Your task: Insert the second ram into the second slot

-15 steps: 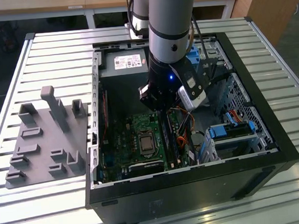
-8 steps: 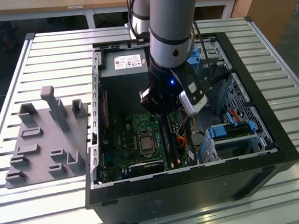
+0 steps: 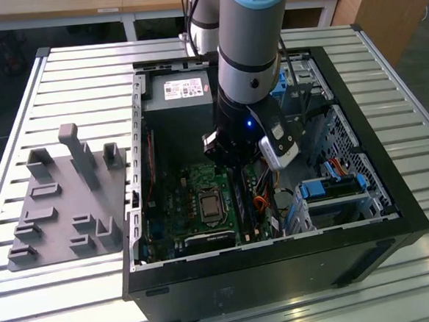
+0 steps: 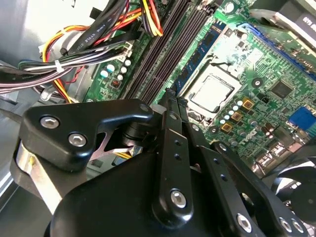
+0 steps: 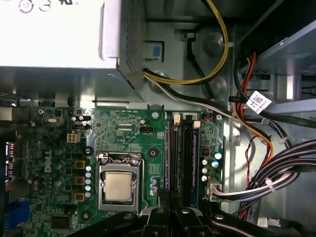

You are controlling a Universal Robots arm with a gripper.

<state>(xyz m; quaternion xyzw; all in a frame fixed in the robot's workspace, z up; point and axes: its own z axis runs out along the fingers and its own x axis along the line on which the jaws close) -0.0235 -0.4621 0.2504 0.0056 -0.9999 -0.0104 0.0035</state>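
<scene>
Ribbed aluminium tabletop carries everything in the exterior view. At the exterior view's left lies a grey fixture plate with upright pegs. Just beside it lies an open black computer case. Its motherboard faces up, with the bare processor in its socket and the power supply toward the upper part of the frame. The robot arm reaches down into the case over the memory slots. Toward the exterior view's right sit blue drive-bay brackets.

In the second wrist view the gripper has its fingers drawn together at the tip, low over the slot bank. The second ram, a thin blue stick, stands on edge on the processor side of that bank and runs out from the gripper's tip. Whether the two touch cannot be told. Bundled cables lie on the bank's far side.
</scene>
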